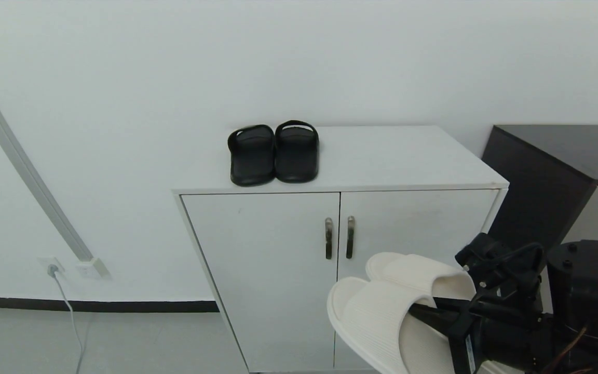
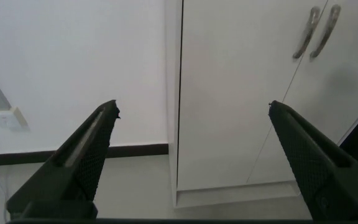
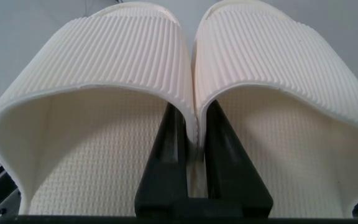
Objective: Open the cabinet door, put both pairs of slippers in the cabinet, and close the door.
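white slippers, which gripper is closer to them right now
Right. The right gripper is shut on the white slippers, its fingers pinching their straps together. The left gripper hangs open and apart from them, facing the cabinet.

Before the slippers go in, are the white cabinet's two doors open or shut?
Shut. Both white cabinet doors sit flush, their metal handles side by side at the centre seam.

the white cabinet [image 1: 408, 156] stands on the grey floor [image 1: 96, 343] with both doors shut. its flat top lies higher than the right pincer [image 1: 423, 310] and beyond it. a pair of black slippers [image 1: 274, 153] rests on that top by the front edge, side by side and touching. they sit up and to the left of the pincer, well apart from it, toes pointing away.
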Robot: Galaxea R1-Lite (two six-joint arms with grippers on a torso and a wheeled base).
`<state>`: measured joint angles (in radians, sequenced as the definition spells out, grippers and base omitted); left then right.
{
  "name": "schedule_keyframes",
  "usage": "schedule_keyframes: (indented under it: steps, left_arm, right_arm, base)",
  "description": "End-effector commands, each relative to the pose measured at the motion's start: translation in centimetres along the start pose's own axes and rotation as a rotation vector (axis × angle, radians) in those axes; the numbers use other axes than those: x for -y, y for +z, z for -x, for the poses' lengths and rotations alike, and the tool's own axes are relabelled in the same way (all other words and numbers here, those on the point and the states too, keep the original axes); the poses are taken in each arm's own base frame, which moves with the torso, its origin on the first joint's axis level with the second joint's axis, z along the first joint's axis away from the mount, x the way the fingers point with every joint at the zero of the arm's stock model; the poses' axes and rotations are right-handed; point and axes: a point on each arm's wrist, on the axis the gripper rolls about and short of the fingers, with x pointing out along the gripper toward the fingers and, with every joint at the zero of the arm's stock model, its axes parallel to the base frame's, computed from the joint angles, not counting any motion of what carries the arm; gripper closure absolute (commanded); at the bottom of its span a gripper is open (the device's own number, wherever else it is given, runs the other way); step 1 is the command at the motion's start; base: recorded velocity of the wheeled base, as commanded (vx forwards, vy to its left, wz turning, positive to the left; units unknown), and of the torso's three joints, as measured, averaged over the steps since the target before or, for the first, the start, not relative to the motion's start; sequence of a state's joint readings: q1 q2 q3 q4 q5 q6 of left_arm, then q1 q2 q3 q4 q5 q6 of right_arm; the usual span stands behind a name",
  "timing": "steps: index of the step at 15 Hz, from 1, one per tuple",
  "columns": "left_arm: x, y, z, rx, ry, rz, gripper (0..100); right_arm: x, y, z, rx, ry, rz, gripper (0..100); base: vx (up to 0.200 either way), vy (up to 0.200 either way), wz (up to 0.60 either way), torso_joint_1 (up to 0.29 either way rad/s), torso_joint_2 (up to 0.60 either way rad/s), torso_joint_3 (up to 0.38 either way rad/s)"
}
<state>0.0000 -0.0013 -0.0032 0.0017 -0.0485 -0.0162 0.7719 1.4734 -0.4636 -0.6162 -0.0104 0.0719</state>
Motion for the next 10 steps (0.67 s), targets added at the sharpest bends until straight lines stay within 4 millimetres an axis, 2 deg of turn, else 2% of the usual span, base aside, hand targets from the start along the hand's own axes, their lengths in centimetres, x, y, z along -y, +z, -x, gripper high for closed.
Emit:
schedule_keyframes:
  steps: [1,10]
  left_arm:
    - [0.00,0.00,-0.01,-0.001,-0.001,-0.001,0]
    - [0.01,-0.01,-0.01,-0.003,-0.004,-0.030,0]
  right_arm:
    - [-0.06,-0.09,-0.12,-0.005,0.002,0.002,100]
    - [0.00,-0.29,0.10,-0.007,0.000,0.034,100]
  base:
    - [0.000,0.000,0.00,-0.173,0.50,0.320]
    - [0.000,0.000,0.00,-0.140,0.48,0.332]
